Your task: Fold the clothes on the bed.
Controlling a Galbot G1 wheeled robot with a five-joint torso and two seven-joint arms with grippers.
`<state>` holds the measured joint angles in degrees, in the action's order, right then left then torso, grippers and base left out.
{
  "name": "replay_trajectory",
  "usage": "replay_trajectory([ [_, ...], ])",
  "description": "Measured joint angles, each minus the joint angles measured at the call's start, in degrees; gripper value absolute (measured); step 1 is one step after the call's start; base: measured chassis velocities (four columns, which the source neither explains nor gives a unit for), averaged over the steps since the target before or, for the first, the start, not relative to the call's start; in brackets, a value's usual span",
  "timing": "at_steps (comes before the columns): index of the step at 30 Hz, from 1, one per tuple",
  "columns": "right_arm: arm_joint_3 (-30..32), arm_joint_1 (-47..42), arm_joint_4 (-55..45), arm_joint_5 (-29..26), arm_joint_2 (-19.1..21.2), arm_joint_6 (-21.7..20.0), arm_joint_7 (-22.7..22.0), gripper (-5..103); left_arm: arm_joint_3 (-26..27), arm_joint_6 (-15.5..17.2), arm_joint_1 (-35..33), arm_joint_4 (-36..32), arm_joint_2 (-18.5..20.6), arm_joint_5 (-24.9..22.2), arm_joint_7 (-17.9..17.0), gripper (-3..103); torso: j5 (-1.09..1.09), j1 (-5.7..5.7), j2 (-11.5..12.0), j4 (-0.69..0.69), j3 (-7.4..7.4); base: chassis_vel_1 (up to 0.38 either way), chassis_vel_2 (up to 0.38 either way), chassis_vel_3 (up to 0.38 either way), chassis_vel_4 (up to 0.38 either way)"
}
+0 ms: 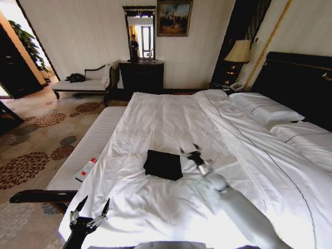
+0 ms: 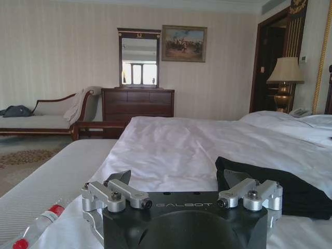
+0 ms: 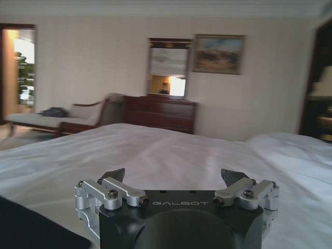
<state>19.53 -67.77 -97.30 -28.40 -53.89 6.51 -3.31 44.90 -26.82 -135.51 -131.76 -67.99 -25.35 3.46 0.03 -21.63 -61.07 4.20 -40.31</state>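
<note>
**Shirt folded, both grippers clear**

The shirt (image 1: 163, 164) lay as a compact black rectangle on the white bed (image 1: 155, 119), near its foot end, lettering hidden. The right gripper (image 1: 193, 152) hovered just beside the shirt's right edge, fingers spread wide and empty. The left gripper (image 1: 91, 210) sat low by the near left corner of the bed, well apart from the shirt, also splayed open and holding nothing.

The fold looked close to finished. Any last tidy should be a light press or a lift straight up, I judged; a sideways drag could pull the layers apart. A bottle (image 1: 86, 169) lay on the bench (image 1: 85, 150) alongside.
</note>
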Motion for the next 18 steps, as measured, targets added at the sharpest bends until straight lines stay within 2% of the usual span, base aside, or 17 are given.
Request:
replay_trajectory([
  [1,0.0,0.0,0.0,0.0,0.0,0.0,0.0,100,0.0,0.0,0.0,0.0,0.0,0.0,0.0,100,0.00,0.00,0.0,0.00,0.00,0.000,0.000,0.000,0.000],
  [3,6.2,-6.3,-2.4,0.3,-0.2,1.2,0.8,100,0.0,0.0,0.0,0.0,0.0,0.0,0.0,100,-0.02,0.01,0.0,0.00,0.01,0.000,0.000,0.000,0.000],
  [6,9.8,-9.8,-3.5,0.9,-0.4,2.4,1.6,100,0.0,0.0,0.0,0.0,0.0,0.0,0.0,100,-0.01,0.01,0.0,0.01,0.00,0.000,0.000,0.000,0.000],
  [11,20.8,-20.4,-8.9,1.9,-2.6,6.2,5.0,100,0.0,0.0,0.0,0.0,0.0,0.0,0.0,100,-0.03,0.01,0.0,0.00,0.00,0.000,0.000,0.000,0.000],
  [16,25.8,-27.2,-12.0,3.8,-4.7,8.9,7.3,100,0.0,0.0,0.0,0.0,0.0,0.0,0.0,100,-0.03,0.01,0.0,0.00,0.00,0.000,0.000,0.000,0.000],
  [18,28.1,-31.2,-13.4,5.0,-7.0,11.0,8.8,100,0.0,0.0,0.0,0.0,0.0,0.0,0.0,100,-0.03,0.01,0.0,0.00,0.00,0.000,0.000,0.000,0.000],
])
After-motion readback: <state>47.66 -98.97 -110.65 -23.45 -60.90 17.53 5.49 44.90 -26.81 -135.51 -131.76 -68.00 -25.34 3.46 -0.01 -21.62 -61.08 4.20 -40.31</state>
